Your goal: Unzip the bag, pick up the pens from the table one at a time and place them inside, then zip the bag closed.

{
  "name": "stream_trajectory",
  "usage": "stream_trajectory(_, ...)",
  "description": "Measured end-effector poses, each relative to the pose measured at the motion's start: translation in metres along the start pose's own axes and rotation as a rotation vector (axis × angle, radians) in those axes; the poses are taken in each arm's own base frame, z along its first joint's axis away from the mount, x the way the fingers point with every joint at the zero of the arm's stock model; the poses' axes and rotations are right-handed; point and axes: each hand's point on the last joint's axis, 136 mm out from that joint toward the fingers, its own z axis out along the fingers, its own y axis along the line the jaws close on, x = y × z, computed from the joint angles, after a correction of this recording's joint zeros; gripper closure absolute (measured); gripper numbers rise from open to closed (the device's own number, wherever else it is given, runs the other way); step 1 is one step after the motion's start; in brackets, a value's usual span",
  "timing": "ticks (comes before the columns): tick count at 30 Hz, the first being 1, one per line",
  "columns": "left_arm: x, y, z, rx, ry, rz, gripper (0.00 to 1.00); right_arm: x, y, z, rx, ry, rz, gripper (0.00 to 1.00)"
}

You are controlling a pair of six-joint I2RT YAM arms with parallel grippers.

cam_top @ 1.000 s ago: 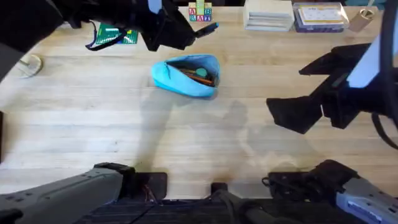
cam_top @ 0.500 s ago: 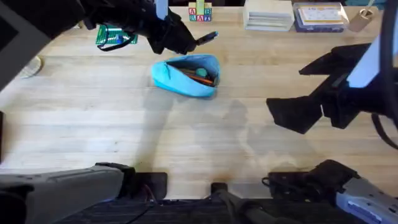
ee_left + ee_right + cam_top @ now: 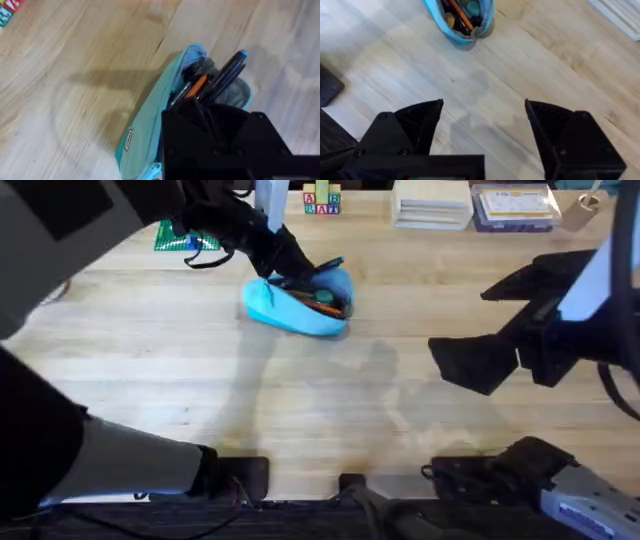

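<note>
- wood-grain table [image 3: 300, 400] fills the overhead frame, with clutter lined along the top edge: a green baseplate [image 3: 185, 238] at upper left, letter blocks [image 3: 322, 200] at top centre, then flat boxes [image 3: 432, 204] toward upper right.
- left of centre in the overhead, the left arm sweeps up from the lower left so that the left gripper [image 3: 290, 268] sits right over the bag's mouth; that is the place to be for dropping a pen in.
- the bag [image 3: 298, 302] lies just left of centre in the upper half, unzipped, its opening turned up and to the right so the inside is reachable from above.
- in the left wrist view a dark pen [image 3: 220, 80] with a blue tip sticks out from the gripper body at centre right, slanting into the bag [image 3: 150, 130]; i judge the left gripper to be clamped on it, the tip aimed down so it slides in lengthwise.
- inside the bag other contents show, among them an orange stick [image 3: 197, 85] and something teal, seen at the top of the right wrist frame too.
- no pen lies loose on the bare wood that shows, so zipping looks like the remaining step.
- at the right of the overhead the right gripper [image 3: 520, 310] hangs well apart from the bag; in its own view the right gripper [image 3: 485, 120] has fingers spread wide, gripping nothing, likely parked to leave the left arm room.
</note>
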Motion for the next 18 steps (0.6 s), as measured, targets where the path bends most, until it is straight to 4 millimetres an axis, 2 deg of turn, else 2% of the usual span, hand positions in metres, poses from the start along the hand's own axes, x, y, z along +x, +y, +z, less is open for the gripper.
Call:
stream_trajectory(12, 0.027, 0.016, 0.021, -0.018, 0.104, -0.041, 0.957, 0.000, 0.000, 0.000, 0.000, 0.000, 0.000, 0.004)
stream_trajectory(18, 0.028, 0.017, 0.022, -0.019, 0.110, -0.043, 0.957, 0.000, 0.000, 0.000, 0.000, 0.000, 0.000, 0.003)
